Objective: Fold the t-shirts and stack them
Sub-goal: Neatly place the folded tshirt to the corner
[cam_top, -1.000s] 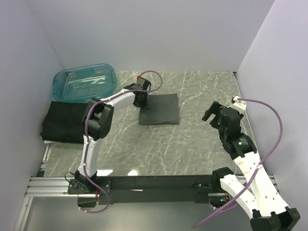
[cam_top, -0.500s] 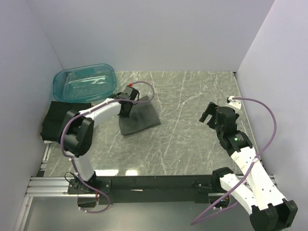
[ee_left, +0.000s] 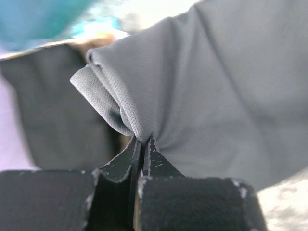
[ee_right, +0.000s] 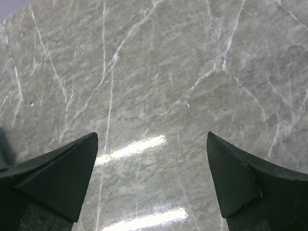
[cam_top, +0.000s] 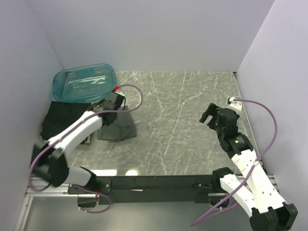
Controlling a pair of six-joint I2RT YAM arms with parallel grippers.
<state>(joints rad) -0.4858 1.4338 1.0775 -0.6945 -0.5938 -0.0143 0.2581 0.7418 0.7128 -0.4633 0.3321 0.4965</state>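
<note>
The folded t-shirt (cam_top: 118, 130) has been dragged left across the bench (cam_top: 183, 120) by the left claw (cam_top: 114, 107). From above, it is now seen just beside the pile of dark t-shirts (cam_top: 60, 122), near the teal tub (cam_top: 84, 83). In the left wrist view, the left claw (ee_left: 143, 142) is seen clamped on a bunched edge of the folded t-shirt (ee_left: 221, 96). In the right wrist view, the right claw (ee_right: 151, 139) is held wide apart above the bench (ee_right: 144, 72).

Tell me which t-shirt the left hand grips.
The folded grey one, nearer the middle, pinched at its edge by the shut left hand. The darker pile left of it lies free.
</note>
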